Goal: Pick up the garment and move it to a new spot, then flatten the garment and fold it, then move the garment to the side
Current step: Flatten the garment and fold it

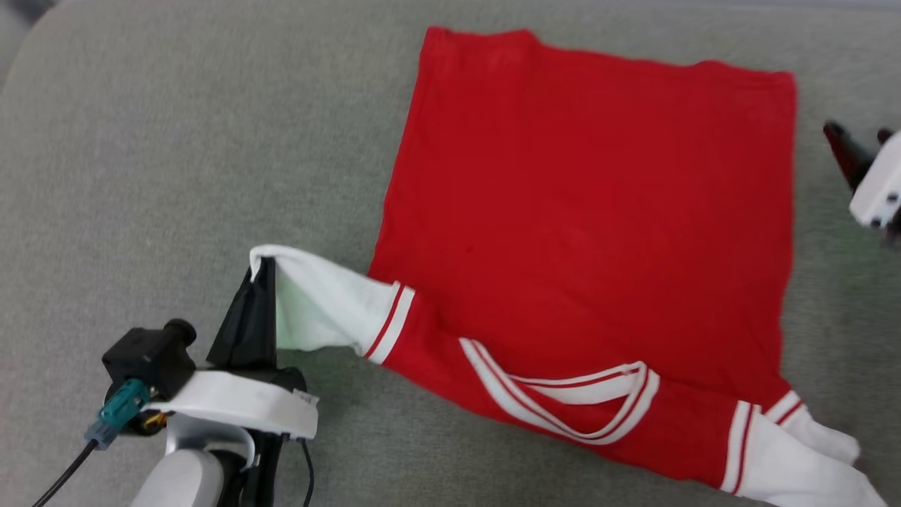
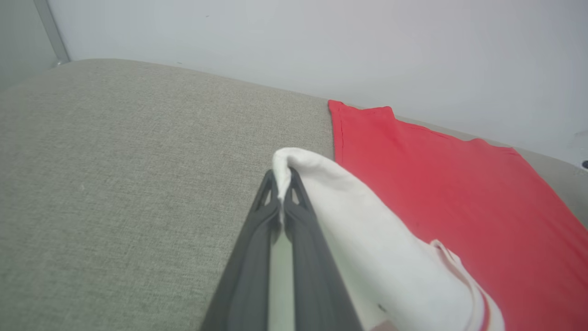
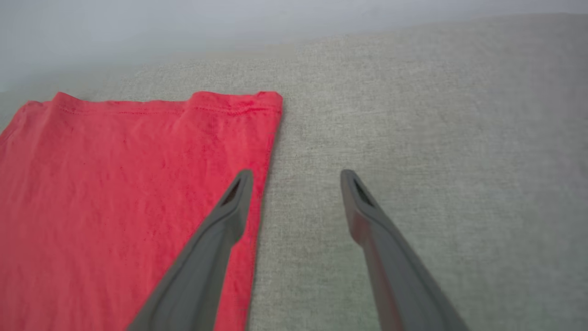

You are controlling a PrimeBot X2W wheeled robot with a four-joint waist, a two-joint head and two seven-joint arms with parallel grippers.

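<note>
Reaching up from the lower left of the head view, the left claw [image 1: 263, 270] stands with its two dark fingers pressed together on the tip of a white sleeve [image 1: 317, 306], which is drawn out leftward from the garment [image 1: 584, 232]. The red body lies spread flat on the grey fabric surface [image 1: 176, 176], filling the centre and upper right of the frame, with its striped collar [image 1: 563, 398] near the bottom edge and a second white sleeve [image 1: 795, 468] at the lower right corner. At the right edge the right claw [image 1: 859, 134] pokes in, fingers apart, just beside the garment's right side and holding nothing.

From the left wrist, the claw's fingers rise from the bottom centre and meet at mid-frame, pinching a fold of the sleeve that drapes over their right side. Red cloth stretches away to the right, and a pale wall [image 2: 321, 41] stands behind the surface.

From the right wrist, the fingers are spread wide. The left one overlaps the garment's straight side edge, while the right one is above bare grey fabric. The hem runs across the upper left.
</note>
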